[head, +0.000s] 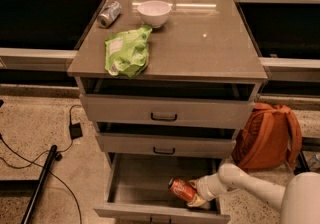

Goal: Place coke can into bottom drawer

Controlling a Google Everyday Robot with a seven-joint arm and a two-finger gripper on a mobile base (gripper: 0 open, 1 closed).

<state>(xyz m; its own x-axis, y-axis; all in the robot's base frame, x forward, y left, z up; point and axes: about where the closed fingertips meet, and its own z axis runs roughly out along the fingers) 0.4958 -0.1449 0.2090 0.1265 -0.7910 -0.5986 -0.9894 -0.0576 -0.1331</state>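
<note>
The coke can (181, 189), red-orange with white script, lies tilted on its side inside the pulled-out bottom drawer (135, 183), toward its front right. My gripper (196, 194) reaches in over the drawer's right side at the end of my white arm (250, 188) and is opening at the coke can's right end. The can is low in the drawer; I cannot tell if it touches the floor of the drawer.
On the cabinet top (210, 38) lie a green chip bag (127, 52), a white bowl (154, 13) and a silver-grey can (109, 14). The two upper drawers (165, 113) are slightly open. An orange backpack (270, 135) stands right of the cabinet. Cables (45, 158) lie on the floor at left.
</note>
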